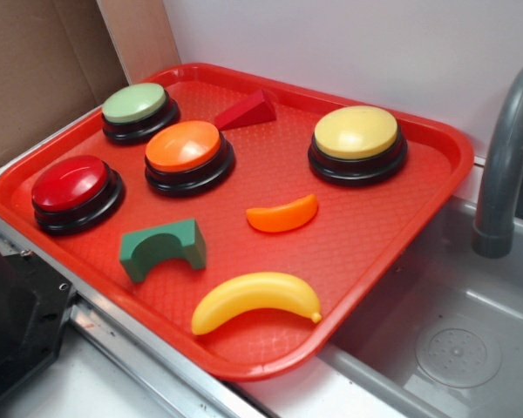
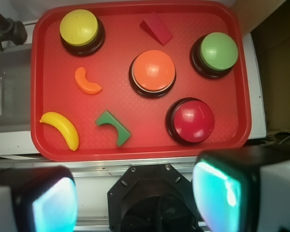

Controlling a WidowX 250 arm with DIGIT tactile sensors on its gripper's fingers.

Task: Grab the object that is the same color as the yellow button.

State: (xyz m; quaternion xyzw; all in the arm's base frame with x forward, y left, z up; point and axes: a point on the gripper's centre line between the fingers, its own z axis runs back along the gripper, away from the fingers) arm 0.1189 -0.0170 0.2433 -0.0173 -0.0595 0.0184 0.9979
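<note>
A yellow toy banana (image 1: 255, 300) (image 2: 61, 129) lies near the front edge of the red tray (image 1: 401, 252) (image 2: 135, 151). The yellow button (image 1: 357, 143) (image 2: 80, 30), a pale yellow dome on a black base, stands at the tray's far right in the exterior view. In the wrist view my gripper (image 2: 135, 198) hangs high above the robot base, short of the tray, its two fingers wide apart with nothing between them. The gripper does not show in the exterior view.
On the tray also stand a green button (image 1: 139, 110), an orange button (image 1: 187, 153) and a red button (image 1: 74, 190), with an orange crescent (image 1: 281, 215), a green arch block (image 1: 161, 248) and a red wedge (image 1: 247, 111). A sink (image 1: 453, 348) with grey faucet (image 1: 506, 165) lies right.
</note>
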